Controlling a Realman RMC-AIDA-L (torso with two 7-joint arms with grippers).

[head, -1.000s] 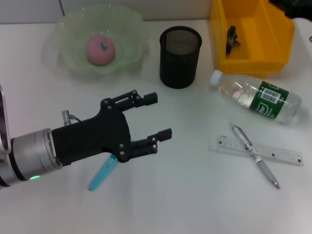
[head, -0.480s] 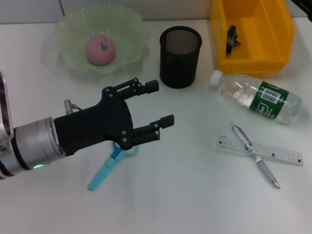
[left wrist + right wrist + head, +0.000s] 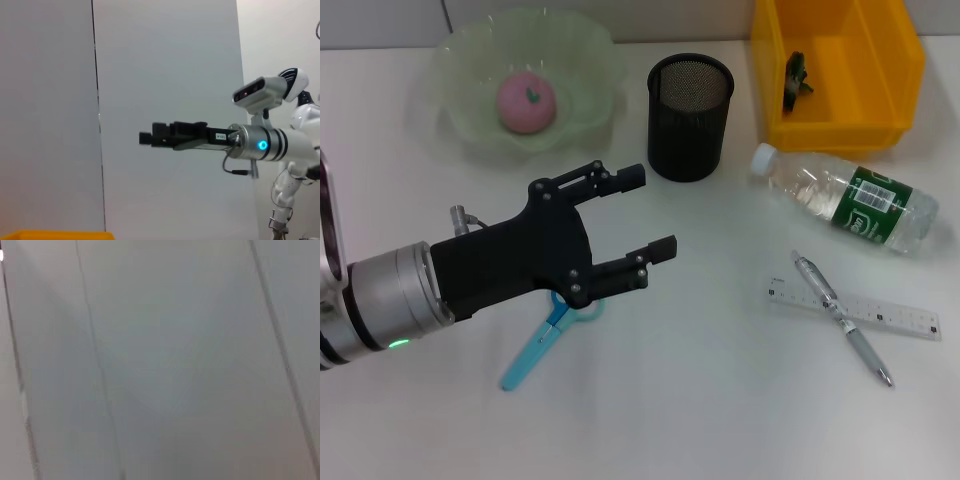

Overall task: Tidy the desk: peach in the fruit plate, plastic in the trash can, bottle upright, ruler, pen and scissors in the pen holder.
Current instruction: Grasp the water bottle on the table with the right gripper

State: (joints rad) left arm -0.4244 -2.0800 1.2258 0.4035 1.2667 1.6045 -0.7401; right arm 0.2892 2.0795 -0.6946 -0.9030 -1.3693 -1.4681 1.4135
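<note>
Left claw [image 3: 645, 212], fingers spread wide and empty, hovered above the light-blue-handled scissors [image 3: 545, 336] lying flat on the white desk [image 3: 700, 400]. A descent offset from the handles could push them aside rather than grip them. Right claw was out of view.

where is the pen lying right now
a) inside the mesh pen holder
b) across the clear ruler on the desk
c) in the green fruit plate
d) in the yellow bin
b: in the head view the pen lies slanted across the ruler on the desk, with the pen holder standing apart from it.
</note>
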